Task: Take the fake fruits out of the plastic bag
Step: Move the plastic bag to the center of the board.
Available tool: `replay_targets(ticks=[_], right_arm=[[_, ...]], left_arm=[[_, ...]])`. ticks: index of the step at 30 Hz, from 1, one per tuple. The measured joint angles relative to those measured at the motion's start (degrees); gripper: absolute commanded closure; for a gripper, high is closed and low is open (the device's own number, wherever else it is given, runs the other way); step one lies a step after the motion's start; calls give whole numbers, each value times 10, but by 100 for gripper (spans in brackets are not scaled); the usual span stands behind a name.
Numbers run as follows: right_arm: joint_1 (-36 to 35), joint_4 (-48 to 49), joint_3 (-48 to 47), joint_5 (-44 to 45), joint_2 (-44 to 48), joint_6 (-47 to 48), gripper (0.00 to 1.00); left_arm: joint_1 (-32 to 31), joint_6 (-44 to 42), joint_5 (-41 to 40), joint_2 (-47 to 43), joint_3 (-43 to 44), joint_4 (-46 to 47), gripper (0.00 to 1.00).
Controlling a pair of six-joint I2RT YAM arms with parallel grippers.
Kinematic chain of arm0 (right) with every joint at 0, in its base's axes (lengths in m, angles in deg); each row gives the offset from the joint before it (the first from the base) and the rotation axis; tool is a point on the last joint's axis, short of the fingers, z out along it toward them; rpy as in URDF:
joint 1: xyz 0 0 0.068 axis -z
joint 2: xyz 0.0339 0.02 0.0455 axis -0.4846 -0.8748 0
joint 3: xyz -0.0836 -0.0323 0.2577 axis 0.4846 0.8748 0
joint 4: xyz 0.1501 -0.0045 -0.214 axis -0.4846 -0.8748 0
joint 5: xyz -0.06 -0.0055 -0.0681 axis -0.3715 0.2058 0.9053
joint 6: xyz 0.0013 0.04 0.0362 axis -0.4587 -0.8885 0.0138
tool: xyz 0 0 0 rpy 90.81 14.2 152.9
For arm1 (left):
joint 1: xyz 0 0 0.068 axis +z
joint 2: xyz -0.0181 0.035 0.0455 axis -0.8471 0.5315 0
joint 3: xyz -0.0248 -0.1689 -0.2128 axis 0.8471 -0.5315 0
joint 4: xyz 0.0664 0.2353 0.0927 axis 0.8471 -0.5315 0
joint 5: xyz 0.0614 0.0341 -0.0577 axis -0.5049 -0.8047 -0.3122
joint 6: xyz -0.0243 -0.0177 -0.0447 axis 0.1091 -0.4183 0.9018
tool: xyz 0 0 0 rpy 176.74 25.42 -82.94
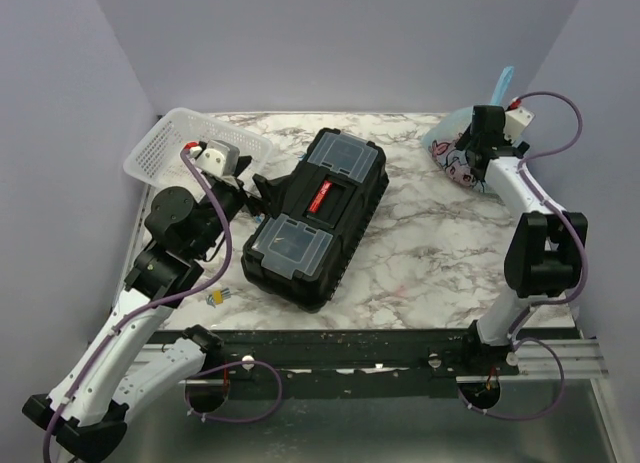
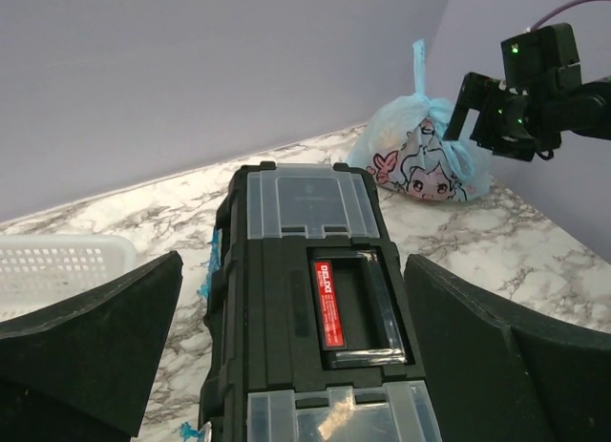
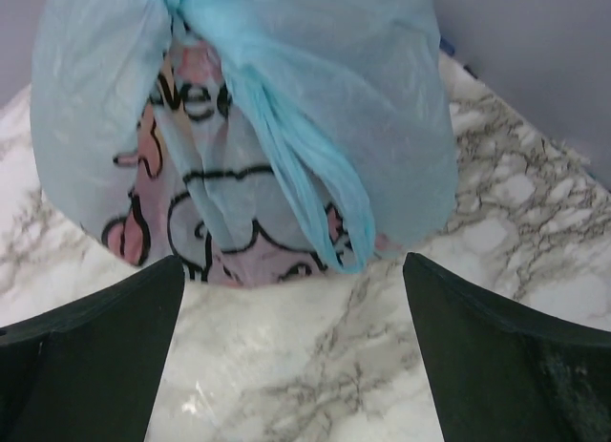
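Lavender walls point(image 1: 330, 43) close in a marbled desk point(image 1: 430, 233) on the left, far and right sides; only the near edge, where the arms are bolted, is open. The plastic bag point(image 1: 452, 153) sits in the far right corner, close to both walls. Its top is twisted shut and a pale-blue tail stands up against the back wall. Its contents cannot be made out through the printed film.

The right pincer point(image 3: 291, 263) hangs over the bag, released, its fingers point(image 3: 95, 356) spread wide with nothing between them. The bag's bulge lies just ahead of the tips, and contact cannot be judged.

A black toolbox point(image 1: 315, 215) lies diagonally across the middle of the desk, well apart from the bag, with a wide band of bare marble between them. The left pincer point(image 2: 293, 261) is also released, its fingers splayed high above the desk and holding nothing. A white mesh basket point(image 1: 170, 148) overhangs the far left corner. A tiny yellow-blue item point(image 1: 215, 296) lies near the desk's front edge, beside the left arm.
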Motion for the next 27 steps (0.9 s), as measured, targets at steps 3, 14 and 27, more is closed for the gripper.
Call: replay_targets(ticks=[3, 14, 27], right_arm=[[16, 19, -43, 13, -41, 3, 0], [64, 27, -147, -29, -182, 34, 29], [63, 81, 9, -157, -117, 35, 56]], left_arm=[[-7, 2, 1, 2, 0, 0, 1], [-32, -2, -1, 3, 0, 0, 1], [-39, -5, -4, 16, -1, 0, 1]])
